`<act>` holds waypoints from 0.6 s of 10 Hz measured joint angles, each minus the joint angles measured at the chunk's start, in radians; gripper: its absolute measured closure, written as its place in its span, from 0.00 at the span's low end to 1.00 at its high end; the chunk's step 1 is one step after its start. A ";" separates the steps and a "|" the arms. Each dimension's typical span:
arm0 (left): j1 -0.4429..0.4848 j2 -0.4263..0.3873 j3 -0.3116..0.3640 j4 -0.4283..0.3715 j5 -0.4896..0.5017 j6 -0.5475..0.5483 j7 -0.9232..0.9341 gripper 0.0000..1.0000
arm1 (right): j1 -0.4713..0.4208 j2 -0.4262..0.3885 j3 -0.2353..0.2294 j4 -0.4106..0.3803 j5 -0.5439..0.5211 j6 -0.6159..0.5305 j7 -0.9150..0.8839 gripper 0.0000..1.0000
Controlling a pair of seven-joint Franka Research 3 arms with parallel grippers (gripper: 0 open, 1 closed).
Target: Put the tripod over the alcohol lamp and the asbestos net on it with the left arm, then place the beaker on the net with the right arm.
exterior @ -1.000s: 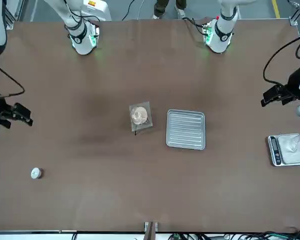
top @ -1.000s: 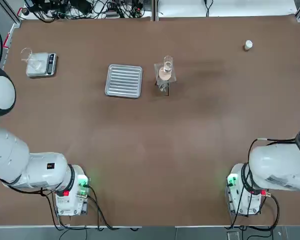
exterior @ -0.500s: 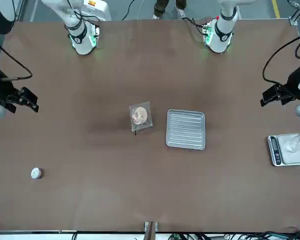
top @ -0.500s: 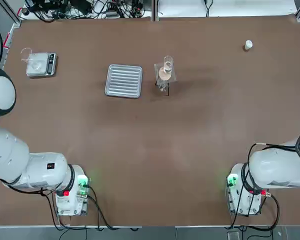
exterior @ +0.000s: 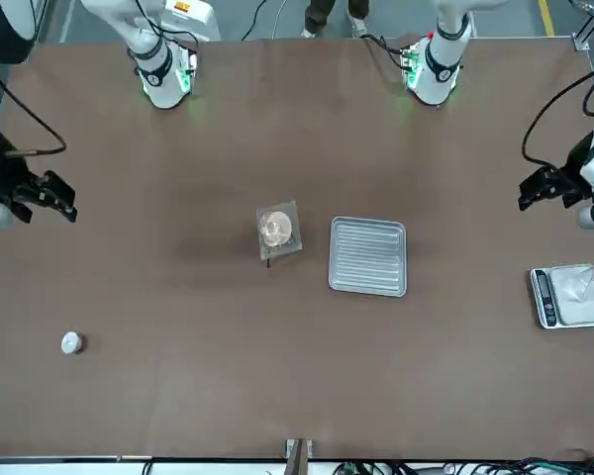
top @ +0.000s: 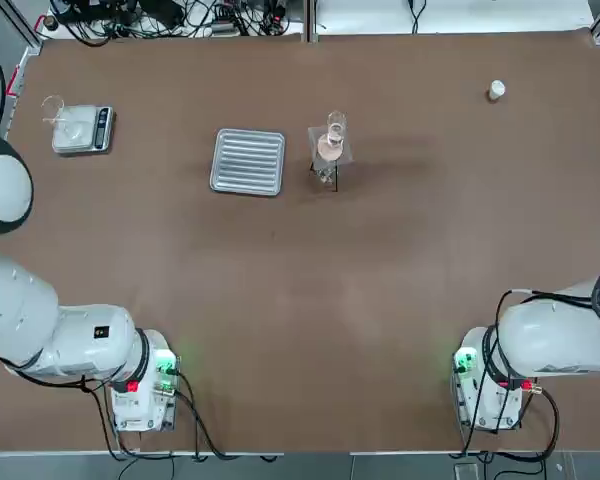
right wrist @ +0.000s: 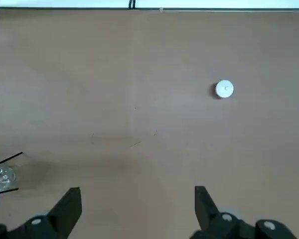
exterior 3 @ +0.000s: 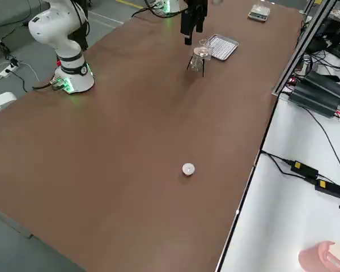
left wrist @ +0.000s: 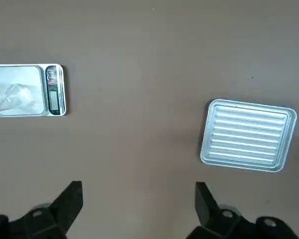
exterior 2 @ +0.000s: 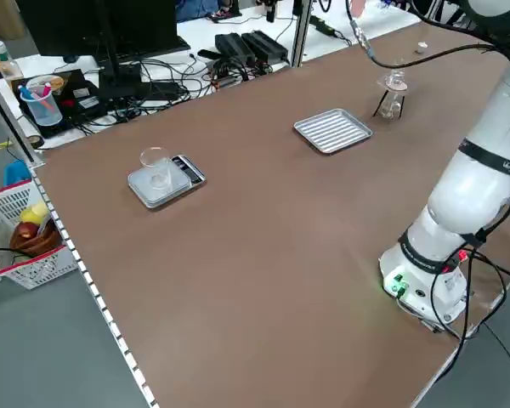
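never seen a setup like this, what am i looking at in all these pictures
Two white robot arms share a brown table, seen from overhead, from across, from both sides and from each wrist. The black left gripper and right gripper both have open jaws and hold nothing; they hang near their own sides of the table. A tripod stands over a glass lamp, with a net and a glass beaker on top. Around it lie a ribbed tray, a scale and a white cap.

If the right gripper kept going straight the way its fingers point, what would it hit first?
Probably bare tabletop: nothing shows between the right gripper's fingers, though its height is unclear.
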 joint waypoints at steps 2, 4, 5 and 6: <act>-0.001 0.000 0.000 0.001 -0.003 0.000 -0.011 0.00 | 0.002 0.000 -0.001 -0.003 0.000 0.002 0.000 0.00; -0.001 0.000 -0.002 0.001 -0.004 0.000 -0.015 0.00 | 0.002 0.000 -0.006 -0.007 -0.001 0.002 0.000 0.00; 0.000 0.000 -0.002 0.001 -0.004 0.000 -0.021 0.00 | 0.002 0.000 -0.008 -0.010 -0.001 0.002 0.000 0.00; -0.002 0.000 -0.002 0.001 -0.004 -0.001 -0.025 0.00 | 0.002 0.000 -0.008 -0.012 -0.001 0.002 0.000 0.00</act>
